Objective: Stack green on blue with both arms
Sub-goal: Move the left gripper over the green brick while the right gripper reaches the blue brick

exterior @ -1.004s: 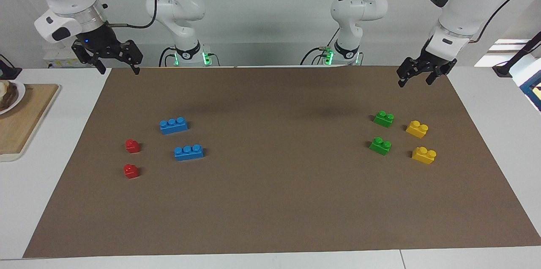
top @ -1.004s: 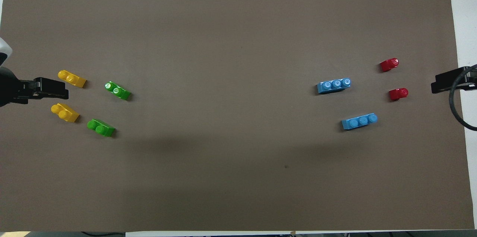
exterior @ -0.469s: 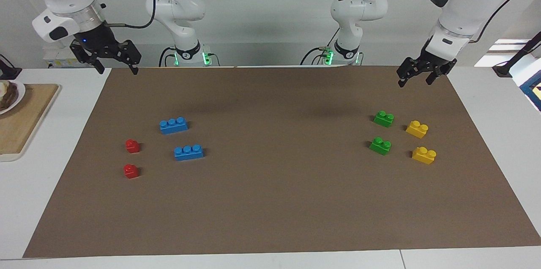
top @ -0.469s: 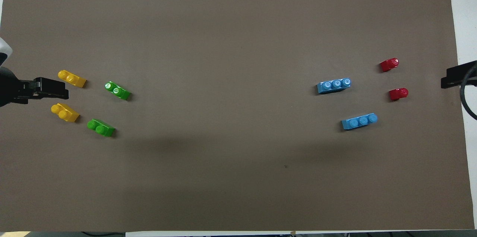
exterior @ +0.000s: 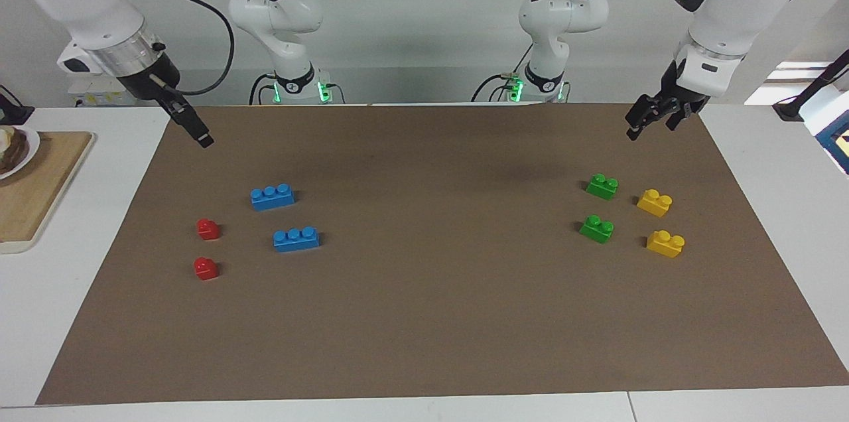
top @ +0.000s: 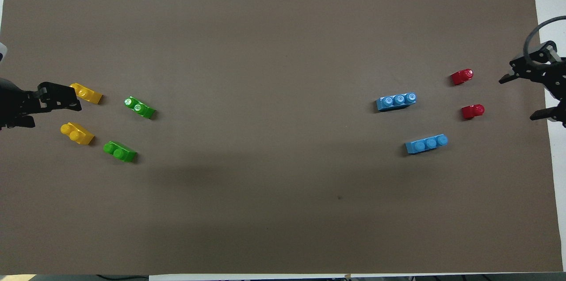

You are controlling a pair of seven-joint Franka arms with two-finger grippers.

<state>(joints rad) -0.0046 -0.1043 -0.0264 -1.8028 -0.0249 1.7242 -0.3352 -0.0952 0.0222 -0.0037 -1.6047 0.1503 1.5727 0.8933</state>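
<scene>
the right gripper (exterior: 199,137) has turned since a second ago: then it faced the facing camera broadside with both fingers showing, and now it is seen edge-on as one thin dark blade, up in the air over the mat's (exterior: 424,316) edge at the right arm's end. in the overhead view its two fingers (top: 506,80) stand spread wide, over the mat edge beside the red bricks. it holds nothing.

the left gripper (exterior: 653,122) has rotated a little too and sits at the same height, over the mat edge nearest the robots at the left arm's end. from overhead its tip now overlaps one yellow brick (top: 87,93), but the facing view shows it well above the bricks, touching none. its claw is open and empty.

none of the bricks has moved. the two green bricks (exterior: 602,186) (exterior: 597,229) lie flat on the mat toward the left arm's end, one nearer the robots than the other, each beside a yellow two-stud brick (exterior: 654,202) (exterior: 665,243). the two blue bricks (exterior: 272,197) (exterior: 296,239) lie toward the right arm's end, studs up, well apart from the greens. two small red bricks (exterior: 208,229) (exterior: 205,269) sit just beside the blues, closer to the mat's end. no green is on a blue yet.

a wooden board (exterior: 40,190) lies off the mat at the right arm's end of the table.
</scene>
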